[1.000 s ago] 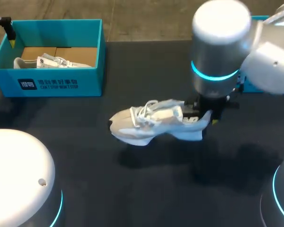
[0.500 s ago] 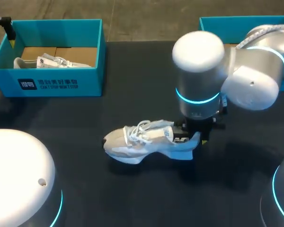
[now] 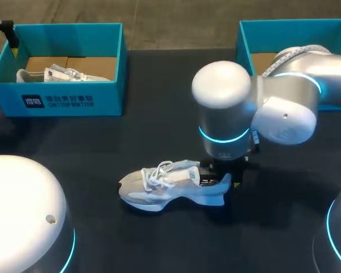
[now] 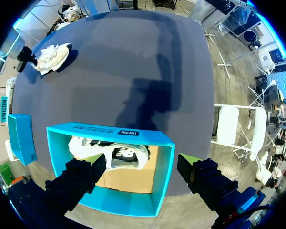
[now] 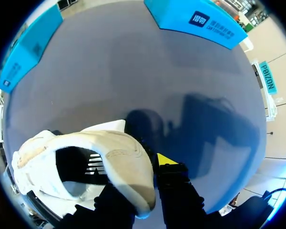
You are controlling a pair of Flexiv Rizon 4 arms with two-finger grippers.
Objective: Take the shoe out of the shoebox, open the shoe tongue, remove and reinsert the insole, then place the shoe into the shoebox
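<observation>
A white and grey shoe (image 3: 170, 185) lies on its sole in the middle of the dark table, toe toward my left. My right gripper (image 3: 219, 177) is shut on its heel. In the right wrist view the heel collar (image 5: 128, 167) sits pinched between the fingers of that gripper (image 5: 142, 188), with one yellow tip (image 5: 166, 159) showing outside the heel. My left gripper (image 4: 143, 174) hangs open above the left shoebox (image 4: 162, 157), which holds a second white shoe (image 4: 109, 153). The right shoebox (image 3: 295, 37) stands at the back right, partly hidden by my right arm.
The left shoebox (image 3: 59, 68) stands at the back left with my left gripper (image 3: 11, 35) over its far corner. Bare dark tabletop (image 3: 153, 119) lies between the two boxes and in front of the shoe.
My right arm has carried the shoe toward the front left and lowered it to the table. The left arm has stayed still.
</observation>
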